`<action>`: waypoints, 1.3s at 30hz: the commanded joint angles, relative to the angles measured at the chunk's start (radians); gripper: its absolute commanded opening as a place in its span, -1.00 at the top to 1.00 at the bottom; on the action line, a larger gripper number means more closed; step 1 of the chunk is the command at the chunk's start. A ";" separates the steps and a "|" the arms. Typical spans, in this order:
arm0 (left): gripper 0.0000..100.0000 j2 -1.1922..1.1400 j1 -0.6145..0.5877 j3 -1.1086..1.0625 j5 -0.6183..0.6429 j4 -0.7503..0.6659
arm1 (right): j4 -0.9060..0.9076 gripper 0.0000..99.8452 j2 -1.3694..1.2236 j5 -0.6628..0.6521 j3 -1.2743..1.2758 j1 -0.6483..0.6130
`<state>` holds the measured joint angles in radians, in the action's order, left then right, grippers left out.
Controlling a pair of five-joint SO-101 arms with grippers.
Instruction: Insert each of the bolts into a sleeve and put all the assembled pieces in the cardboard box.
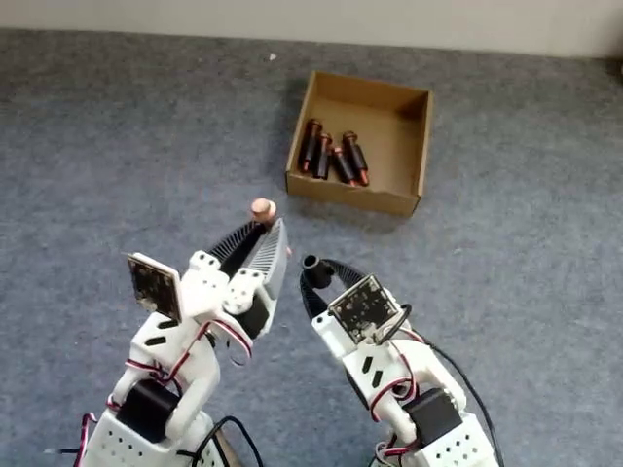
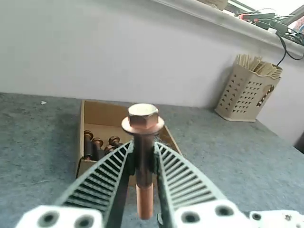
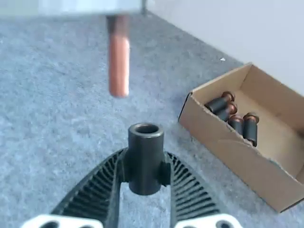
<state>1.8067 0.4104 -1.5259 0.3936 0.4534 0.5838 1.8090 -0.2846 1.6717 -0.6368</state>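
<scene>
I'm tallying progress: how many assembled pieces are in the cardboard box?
4 assembled pieces, side by side at the left end of the cardboard box, high view; none seems hidden.

I see a grey carpet-like surface (image 1: 107, 136) covering the table, which reaches at the far side to a pale wall (image 1: 389, 19). A small white speck (image 1: 273, 56) lies on this surface near the far edge. At the foot of the wall stands a beige perforated holder (image 2: 244, 97), upright and packed with thin wooden sticks (image 2: 254, 62). Above it, a ledge (image 2: 204, 13) runs along the wall and carries dark cables (image 2: 268, 21).
</scene>
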 commanded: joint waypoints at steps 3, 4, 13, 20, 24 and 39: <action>0.99 0.015 0.025 -0.024 0.023 -0.153 | -0.022 0.99 0.030 -0.011 0.058 -0.013; 0.99 0.015 0.025 -0.019 0.048 -0.155 | -0.022 0.99 0.030 -0.011 0.058 -0.013; 0.99 0.012 0.117 -0.015 0.075 -0.132 | -0.022 0.99 0.030 -0.011 0.058 -0.010; 0.99 0.012 0.114 -0.030 0.077 -0.133 | -0.022 0.99 0.030 -0.011 0.059 -0.010; 0.99 0.012 0.113 -0.042 0.077 -0.130 | -0.019 0.99 0.030 -0.011 0.059 -0.012; 0.99 0.012 0.090 -0.139 0.077 -0.133 | -0.018 0.99 0.030 -0.012 0.054 -0.015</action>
<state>1.8067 0.5071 -1.6625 0.4611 0.3307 0.5854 1.8167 -0.2877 1.6717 -0.6429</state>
